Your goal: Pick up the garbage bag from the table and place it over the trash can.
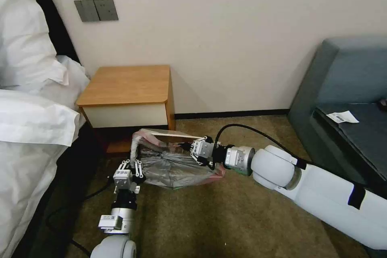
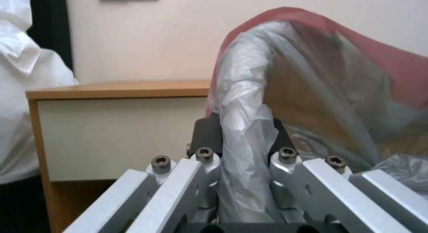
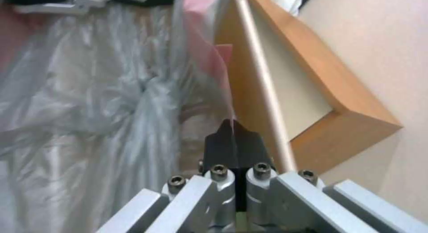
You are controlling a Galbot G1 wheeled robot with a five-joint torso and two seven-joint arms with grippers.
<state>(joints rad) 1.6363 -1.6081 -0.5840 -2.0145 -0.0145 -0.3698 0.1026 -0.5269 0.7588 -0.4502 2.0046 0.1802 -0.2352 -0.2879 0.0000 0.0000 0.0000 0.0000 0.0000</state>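
Your left gripper [image 1: 134, 164] has its fingers [image 2: 206, 136] pinched on a bunched grey fold of the bag [image 1: 173, 165]; in the left wrist view the film runs straight down between the two dark pads. Your right gripper [image 1: 192, 148] is clamped tight on the bag's pink edge, pads [image 3: 234, 142] pressed together with film caught at their tips. Between the two grips the bag is stretched open over the bin [image 1: 171, 134], whose cream rim shows through the film at the bag's 12 o'clock. The bin sits on the carpet [image 1: 225, 217] at the nightstand's [image 1: 129, 84] 6 o'clock, just in front of its low shelf. The left gripper holds the bag's 9 o'clock side, the right its far edge. White bedding [image 1: 32, 109] lies at 9 o'clock of the nightstand, a grey sofa [image 1: 346, 88] well apart at 3 o'clock
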